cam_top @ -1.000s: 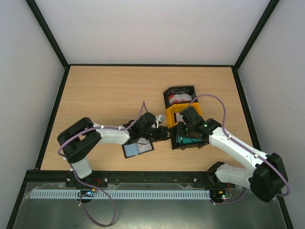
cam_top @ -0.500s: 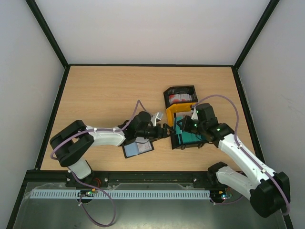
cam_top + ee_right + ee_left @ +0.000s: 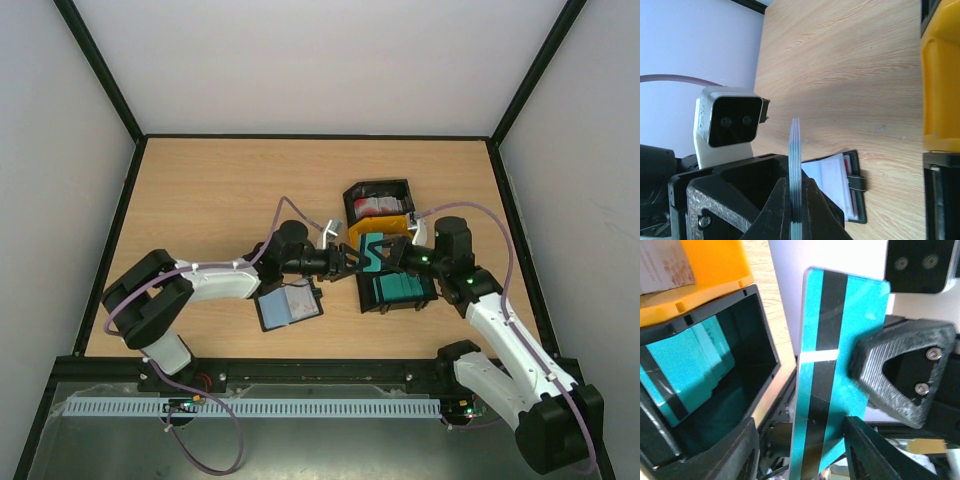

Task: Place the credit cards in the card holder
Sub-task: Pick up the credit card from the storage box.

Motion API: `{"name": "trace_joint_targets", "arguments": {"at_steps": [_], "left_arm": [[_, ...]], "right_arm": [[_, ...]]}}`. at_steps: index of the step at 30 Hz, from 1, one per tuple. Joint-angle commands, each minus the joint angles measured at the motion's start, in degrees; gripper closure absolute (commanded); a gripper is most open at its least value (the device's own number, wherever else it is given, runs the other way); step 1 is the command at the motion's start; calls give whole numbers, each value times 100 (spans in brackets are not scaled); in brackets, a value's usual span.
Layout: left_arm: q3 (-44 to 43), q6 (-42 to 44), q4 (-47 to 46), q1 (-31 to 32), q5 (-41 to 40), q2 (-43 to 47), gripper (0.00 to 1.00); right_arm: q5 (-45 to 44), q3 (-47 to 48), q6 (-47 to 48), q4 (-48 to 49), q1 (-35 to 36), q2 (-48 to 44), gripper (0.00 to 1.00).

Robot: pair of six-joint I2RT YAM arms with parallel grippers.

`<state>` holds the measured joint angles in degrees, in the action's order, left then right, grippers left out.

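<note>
My right gripper (image 3: 384, 255) is shut on a thin stack of teal credit cards (image 3: 371, 252), held upright in the air over the bins. The stack shows edge-on in the right wrist view (image 3: 796, 160), pinched between the right gripper's (image 3: 796, 189) fingers. My left gripper (image 3: 347, 262) faces it with jaws open, one on each side of the teal, black-striped cards (image 3: 840, 355). Its right finger (image 3: 875, 450) is at the card edge and its left finger (image 3: 740, 450) stands apart. The black card holder (image 3: 290, 305) lies open on the table below the left wrist, also seen in the right wrist view (image 3: 840, 187).
Three bins stand in a row right of centre. The far one is a black bin (image 3: 352, 195) with red-and-white cards (image 3: 377, 207). A yellow bin (image 3: 360, 232) is in the middle. The near black bin (image 3: 365, 297) holds more teal cards (image 3: 400, 288), seen also in the left wrist view (image 3: 685, 365).
The right gripper has lifted the teal cards out of the near black bin and carried them up. The left gripper moved up to meet them, its jaws widening and then narrowing.
</note>
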<state>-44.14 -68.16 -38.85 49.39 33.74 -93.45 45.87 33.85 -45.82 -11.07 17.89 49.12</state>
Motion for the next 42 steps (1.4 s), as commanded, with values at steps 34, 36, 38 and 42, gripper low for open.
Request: {"name": "trace_joint_targets", "arguments": {"at_steps": [34, 36, 38, 42], "left_arm": [[236, -815, -1089, -623, 554, 1110, 97], [249, -818, -1094, -631, 547, 1110, 97], [269, -825, -1100, -647, 538, 1110, 97], [294, -845, -1114, -708, 519, 1142, 97]], "right_arm": [[756, -568, -897, 1211, 22, -443, 79], [772, -563, -898, 1225, 22, -437, 80], [762, -568, -903, 1238, 23, -469, 79], [695, -576, -933, 1251, 23, -536, 78]]}}
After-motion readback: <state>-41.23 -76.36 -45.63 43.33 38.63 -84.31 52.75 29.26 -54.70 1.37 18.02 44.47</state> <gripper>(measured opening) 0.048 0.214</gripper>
